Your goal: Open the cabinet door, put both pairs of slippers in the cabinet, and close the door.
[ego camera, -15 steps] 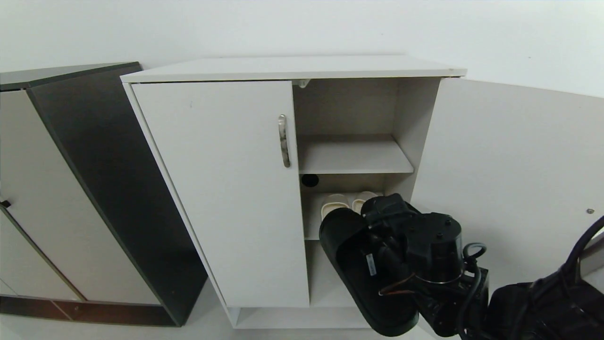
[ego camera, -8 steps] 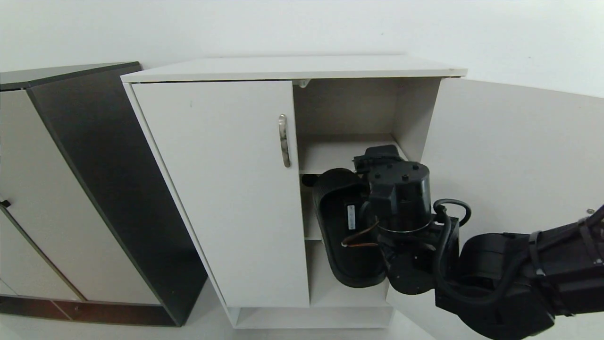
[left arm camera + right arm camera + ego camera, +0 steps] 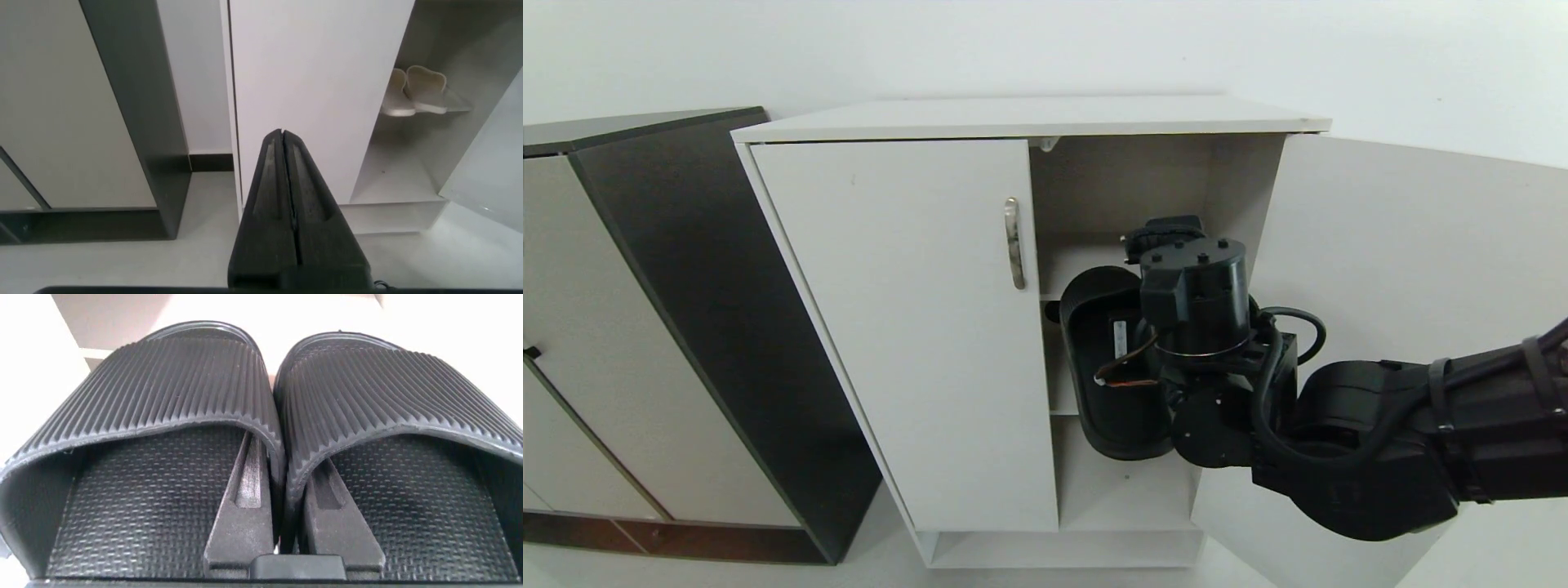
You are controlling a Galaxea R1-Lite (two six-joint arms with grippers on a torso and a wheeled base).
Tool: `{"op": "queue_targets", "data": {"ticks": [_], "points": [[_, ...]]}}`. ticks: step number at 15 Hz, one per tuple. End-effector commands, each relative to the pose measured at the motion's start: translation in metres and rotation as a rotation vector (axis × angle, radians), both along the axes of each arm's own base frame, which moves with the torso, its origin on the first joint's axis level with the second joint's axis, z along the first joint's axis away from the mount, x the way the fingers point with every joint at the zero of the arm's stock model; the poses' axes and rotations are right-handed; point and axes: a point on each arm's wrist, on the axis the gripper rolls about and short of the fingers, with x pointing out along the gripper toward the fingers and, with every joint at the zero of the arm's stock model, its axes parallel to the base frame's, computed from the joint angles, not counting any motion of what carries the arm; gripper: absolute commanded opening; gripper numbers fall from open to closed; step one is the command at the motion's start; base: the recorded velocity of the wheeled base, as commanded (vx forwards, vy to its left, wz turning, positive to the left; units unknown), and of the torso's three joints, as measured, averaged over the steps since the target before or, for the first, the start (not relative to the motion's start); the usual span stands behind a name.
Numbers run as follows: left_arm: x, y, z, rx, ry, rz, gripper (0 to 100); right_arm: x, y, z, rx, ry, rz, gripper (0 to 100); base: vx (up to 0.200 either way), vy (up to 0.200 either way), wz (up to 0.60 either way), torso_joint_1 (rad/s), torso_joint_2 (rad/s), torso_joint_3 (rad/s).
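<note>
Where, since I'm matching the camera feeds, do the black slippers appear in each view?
Head view: black slippers in the middle, before the cabinet and its open side.
Left wrist view: not in it.
Right wrist view: across the picture, side by side, right gripper pinching their inner edges.
Landmark: closed door, in head and left wrist views.

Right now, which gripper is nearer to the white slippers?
Right. The right gripper, holding black slippers, is just before the white slippers; the left gripper hangs well back, outside the cabinet.

No legible text; small white label (image 3: 1120, 336) on the black slippers (image 3: 1104, 384), its print unreadable.
</note>
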Motion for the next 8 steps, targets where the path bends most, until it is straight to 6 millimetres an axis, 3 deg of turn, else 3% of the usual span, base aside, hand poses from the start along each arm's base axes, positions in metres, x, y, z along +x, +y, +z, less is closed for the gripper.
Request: {"op": "queue_targets", "data": {"ticks": [1, 4, 8], "points": [[0.0000, 0.0000, 0.0000, -0.001, 0.000, 0.001, 0, 0.0008, 0.0014, -0.0025, -0.005, 0.004, 0.001, 0, 0.000, 0.000, 0.00, 0.000, 0.00, 0.000], [0.0000, 0.0000, 0.0000, -0.001, 0.000, 0.001, 0, 0.0066, -0.0007, -0.0066, -0.013, 0.011, -0.014, 0, 0.000, 0.000, 0.00, 0.000, 0.00, 0.000], [0.0000, 0.0000, 0.0000, -0.001, 0.000, 0.002, 0, 0.0089, -0.0026, -0.0079, -0.013, 0.013, -0.022, 0, 0.200, 0.000, 0.00, -0.005, 0.00, 0.002]]}}
